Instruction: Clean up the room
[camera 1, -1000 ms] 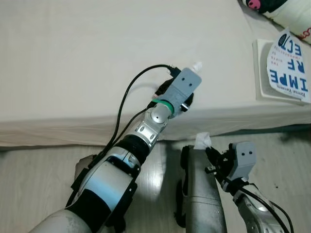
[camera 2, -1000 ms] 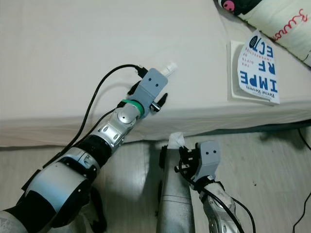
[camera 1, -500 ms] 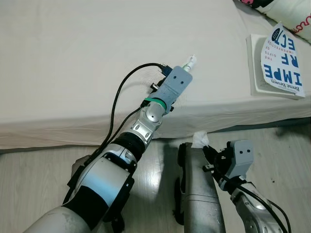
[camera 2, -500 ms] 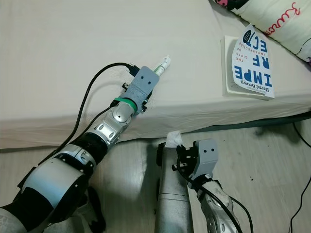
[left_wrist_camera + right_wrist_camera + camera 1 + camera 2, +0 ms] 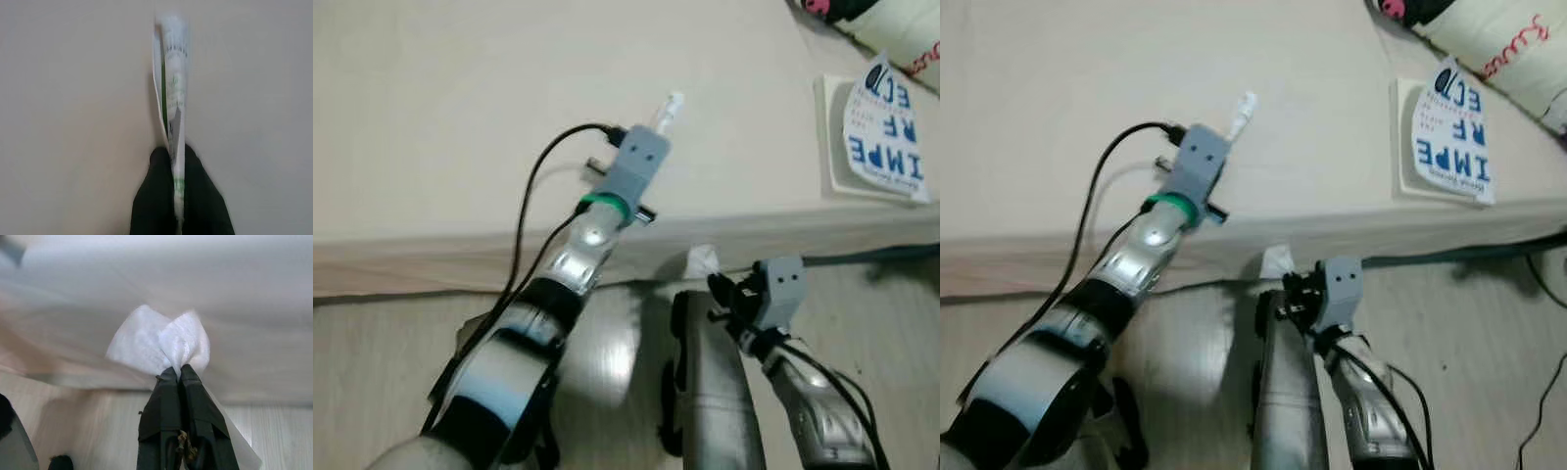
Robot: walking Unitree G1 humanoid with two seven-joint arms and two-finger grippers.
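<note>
Through the left wrist camera I see the left gripper with its two black fingers pressed tight on a flat white wrapper with green print. The wrapper sticks out past the fingertips, edge-on, over the plain beige bed sheet. The print is too blurred to read.

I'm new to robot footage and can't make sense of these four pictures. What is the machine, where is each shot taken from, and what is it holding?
This is a humanoid robot tidying a room. Two pictures come from cameras in its head, looking down at its silver arms, a bed and the wooden floor. On the bed lies a book beside a pillow. The other two come from cameras on each wrist, looking along the black fingers. The left gripper, reaching over the bed, is shut on a thin white and green wrapper. The right gripper, low by the bed's edge, is shut on a crumpled white tissue.
</note>
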